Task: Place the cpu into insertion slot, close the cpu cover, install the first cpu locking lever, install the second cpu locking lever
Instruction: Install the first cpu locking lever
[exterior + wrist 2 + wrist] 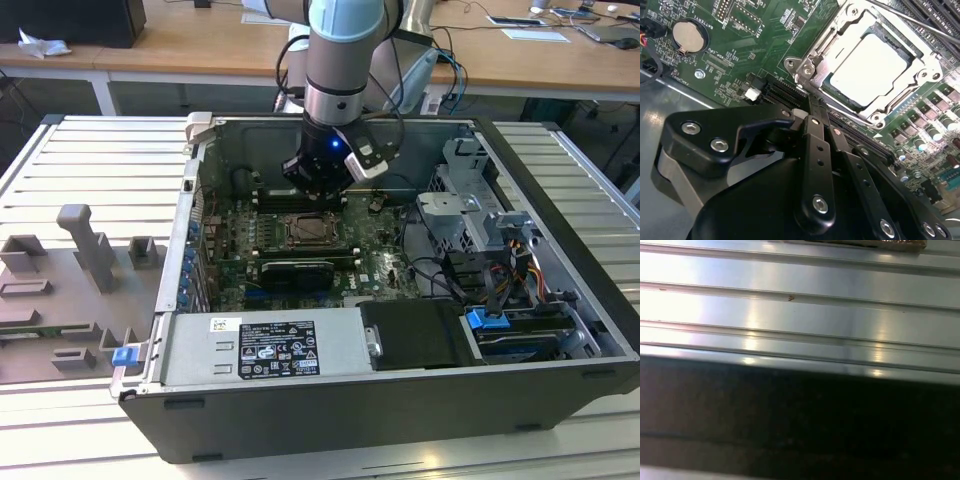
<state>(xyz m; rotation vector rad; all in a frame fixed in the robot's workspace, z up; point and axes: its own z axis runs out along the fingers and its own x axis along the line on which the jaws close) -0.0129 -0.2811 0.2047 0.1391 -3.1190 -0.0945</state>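
Note:
The cpu [867, 65], a pale silvery square, lies in the insertion slot [316, 232] on the green board. The cpu cover [832, 40], a silvery frame with a window, lies flat over it. A thin metal locking lever [910, 22] runs along the socket's far side. My gripper [811, 105] is shut with nothing between its black fingers [815, 150], and its tip sits just off one corner of the socket. In the exterior view the gripper [318, 185] hangs inside the open computer case, just above and behind the socket.
A coin battery [687, 36] and black memory slots [940, 15] flank the socket. A black card [292, 272], the power supply [275, 347], a drive cage [470, 200] and loose cables [470, 270] crowd the case. Grey fixtures [85, 250] stand on the ribbed table [800, 315].

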